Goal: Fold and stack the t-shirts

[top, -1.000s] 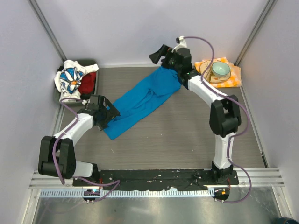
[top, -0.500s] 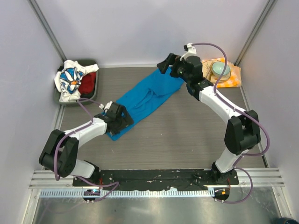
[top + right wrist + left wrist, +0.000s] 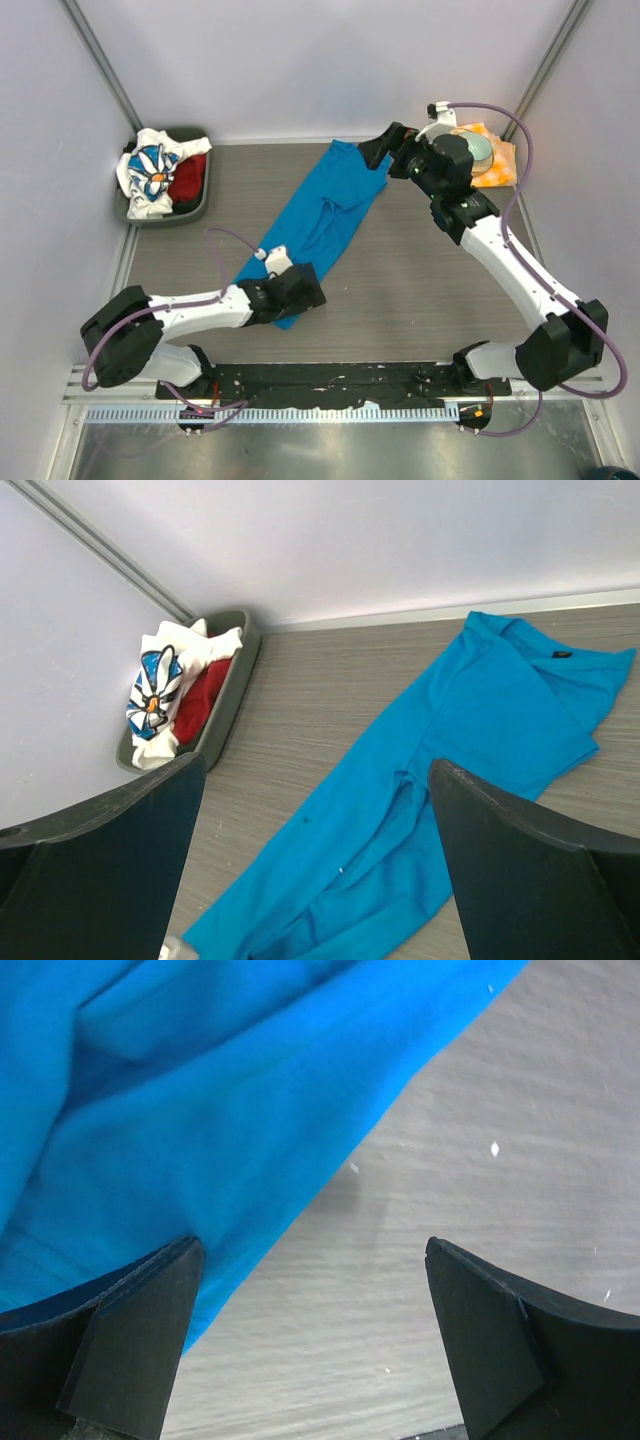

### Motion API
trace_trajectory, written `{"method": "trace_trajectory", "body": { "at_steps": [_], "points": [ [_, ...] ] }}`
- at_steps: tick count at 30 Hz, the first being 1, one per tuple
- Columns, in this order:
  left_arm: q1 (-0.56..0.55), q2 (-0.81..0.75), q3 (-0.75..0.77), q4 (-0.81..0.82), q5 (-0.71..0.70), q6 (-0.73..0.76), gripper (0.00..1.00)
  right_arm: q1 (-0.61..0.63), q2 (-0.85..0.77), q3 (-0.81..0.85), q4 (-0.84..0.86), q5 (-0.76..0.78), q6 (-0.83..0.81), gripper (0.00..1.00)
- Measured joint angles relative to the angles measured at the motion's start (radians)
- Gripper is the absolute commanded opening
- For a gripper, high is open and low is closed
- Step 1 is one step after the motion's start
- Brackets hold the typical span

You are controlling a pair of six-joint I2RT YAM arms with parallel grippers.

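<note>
Grey wood-grain counter [image 3: 430,280], pale walls on three sides.

- Blue shirt [image 3: 325,205]: unfolded, laid in a long creased diagonal strip mid-counter, collar end far and right, hem end near and left.
- Bin [image 3: 195,214]: dark, left of the blue shirt's far end, well apart from it, against the wall corner.
- Daisy shirt [image 3: 148,170]: white with blue petals, crumpled in the bin on the side away from the blue shirt, spilling over the rim.
- Red shirt [image 3: 190,180]: bunched in the bin beside the daisy shirt, on the side nearer the blue shirt.
- Napkin [image 3: 500,165]: orange-and-white check, right of the blue shirt's collar end, bowl [image 3: 478,148] on it.
- Left hand [image 3: 303,290]: at the blue shirt's hem end, fingers wide, one over the cloth's edge, the other over bare counter; nothing gripped.
- Right hand [image 3: 383,145]: just beside the blue shirt's collar end, lifted clear of the cloth, fingers wide, holding nothing.
</note>
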Motion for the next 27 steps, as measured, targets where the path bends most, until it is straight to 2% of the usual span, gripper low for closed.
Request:
{"method": "trace_trajectory", "body": {
  "at_steps": [5,11,14,19,27],
  "points": [
    [-0.2,0.124,0.102,-0.007,-0.067,-0.064,1.0,0.0,-0.097,-0.015,-0.081,0.019,-0.008,1.0],
    [-0.361,0.365,0.361,-0.036,-0.072,-0.046,1.0,0.0,-0.219,-0.034,-0.19,0.076,-0.044,1.0],
    [-0.403,0.496,0.524,-0.048,-0.057,-0.001,1.0,0.0,-0.274,-0.045,-0.23,0.108,-0.061,1.0],
    [-0.443,0.628,0.701,-0.058,-0.029,0.065,1.0,0.0,-0.323,-0.058,-0.29,0.158,-0.093,1.0],
    [-0.454,0.616,0.787,-0.15,-0.023,0.184,1.0,0.0,-0.294,-0.067,-0.339,0.227,-0.112,1.0]
  ]
}}
